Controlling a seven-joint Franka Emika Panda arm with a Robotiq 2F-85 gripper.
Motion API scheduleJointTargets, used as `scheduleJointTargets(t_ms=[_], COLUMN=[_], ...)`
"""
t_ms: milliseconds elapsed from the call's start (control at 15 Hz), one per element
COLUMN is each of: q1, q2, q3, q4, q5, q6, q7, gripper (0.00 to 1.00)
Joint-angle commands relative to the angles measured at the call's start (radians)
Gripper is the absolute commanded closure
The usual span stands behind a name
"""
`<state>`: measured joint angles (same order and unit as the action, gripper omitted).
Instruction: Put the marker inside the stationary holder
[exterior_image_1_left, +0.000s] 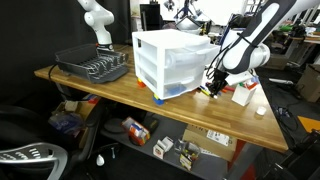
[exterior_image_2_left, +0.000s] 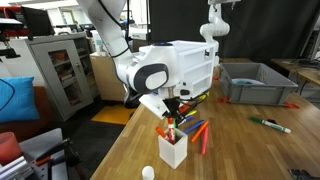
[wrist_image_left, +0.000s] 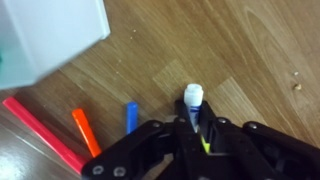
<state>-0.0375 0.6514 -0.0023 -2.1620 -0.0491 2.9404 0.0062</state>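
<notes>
My gripper (wrist_image_left: 194, 128) is shut on a marker (wrist_image_left: 193, 98) with a white tip and a blue body, held above the wooden table. In an exterior view the gripper (exterior_image_2_left: 172, 108) hangs just beside the stationary holder (exterior_image_2_left: 172, 150), a small white box with pens sticking up. In an exterior view the gripper (exterior_image_1_left: 213, 86) is between the drawer unit and the holder (exterior_image_1_left: 243, 94), which is white. The holder shows at the upper left of the wrist view.
A large white three-drawer unit (exterior_image_1_left: 172, 60) stands mid-table. Loose red (wrist_image_left: 40, 130), orange (wrist_image_left: 85, 130) and blue (wrist_image_left: 131, 116) markers lie on the table. There is also a grey bin (exterior_image_2_left: 258, 82), a green marker (exterior_image_2_left: 270, 125), a small white ball (exterior_image_2_left: 148, 172) and a dark rack (exterior_image_1_left: 92, 66).
</notes>
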Motion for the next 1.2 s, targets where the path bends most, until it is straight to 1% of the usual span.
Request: scheduleJointTargets(t_ms=[0,133,267,467,533,667,733,867,933,1067,1133], q1=[-0.003,-0.004,0.009,0.011,0.006,-0.011,-0.009,0.010,0.026,0.038,0.052], q2=[0.013,-0.004,-0.030,-0.098,-0.129,-0.202,-0.233,-0.293,-0.325,-0.391,-0.420], q3=[-0.006,-0.009,-0.032,-0.053,-0.052,-0.028,-0.025,-0.037,-0.054,-0.069,-0.089], q4=[0.012,0.000,-0.020,-0.069,-0.089,-0.131,-0.146,-0.174,-0.189,-0.217,-0.227], q5=[0.008,0.011,0.008,0.008,0.010,0.020,0.021,0.011,-0.003,-0.020,-0.050], q6=[-0.034,-0.041,-0.055,-0.084,-0.089,-0.093,-0.103,-0.129,-0.141,-0.182,-0.206], q7=[-0.019,-0.015,0.001,0.010,0.007,-0.012,-0.011,0.007,0.027,0.047,0.072], gripper=[0.96,0.96,0.96,0.96,0.96,0.96,0.96,0.96,0.96,0.96,0.96])
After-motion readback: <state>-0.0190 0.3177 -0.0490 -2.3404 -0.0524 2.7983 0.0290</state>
